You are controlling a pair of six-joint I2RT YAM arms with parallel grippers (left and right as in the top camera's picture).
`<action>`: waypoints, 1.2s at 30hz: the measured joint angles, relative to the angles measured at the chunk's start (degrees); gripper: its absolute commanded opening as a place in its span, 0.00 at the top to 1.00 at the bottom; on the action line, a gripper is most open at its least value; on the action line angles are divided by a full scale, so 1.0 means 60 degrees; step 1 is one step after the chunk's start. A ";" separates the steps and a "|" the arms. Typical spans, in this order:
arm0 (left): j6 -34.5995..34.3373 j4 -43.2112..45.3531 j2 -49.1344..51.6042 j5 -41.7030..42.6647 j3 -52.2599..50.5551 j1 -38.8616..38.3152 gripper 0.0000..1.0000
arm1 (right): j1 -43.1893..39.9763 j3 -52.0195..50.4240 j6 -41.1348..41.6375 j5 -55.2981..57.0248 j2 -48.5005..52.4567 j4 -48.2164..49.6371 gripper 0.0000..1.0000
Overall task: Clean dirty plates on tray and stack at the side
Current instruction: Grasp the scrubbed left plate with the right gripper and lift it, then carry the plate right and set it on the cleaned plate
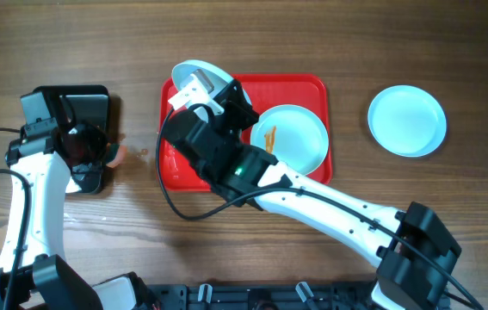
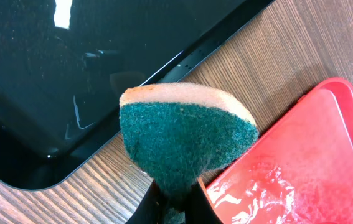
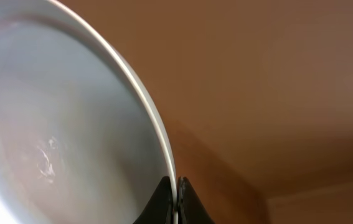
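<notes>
Bright even light, glare on black tray, plate blurred

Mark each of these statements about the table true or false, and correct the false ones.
1. The right gripper pinches the rim of the lifted plate. True.
2. The left gripper holds a cloth. False: it grips a green sponge.
3. The flat plate on the red tray carries an orange smear. True.
4. Two plates are stacked right of the tray. False: only one clean plate lies on the table there.
5. The black tray sits right of the red tray. False: it is on the left.
</notes>
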 measured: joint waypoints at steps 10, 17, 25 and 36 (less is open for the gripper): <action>0.0000 0.0004 0.0000 0.0000 -0.0004 0.0000 0.96 | 0.0350 0.0000 -0.2109 0.1592 0.0000 0.2040 0.96; 0.0033 0.0004 0.0000 0.0000 -0.0004 0.0000 0.96 | 0.0506 0.0018 -0.1315 0.1825 0.0000 0.1490 0.96; 0.0062 0.0000 0.0000 0.0004 -0.0007 0.0000 0.96 | 0.0506 0.0033 0.1931 0.1118 0.0004 -0.1351 0.96; 0.0062 -0.0004 0.0000 0.0004 -0.0007 0.0000 0.96 | 0.0433 0.0069 0.3825 -0.1031 0.0004 -0.2732 0.96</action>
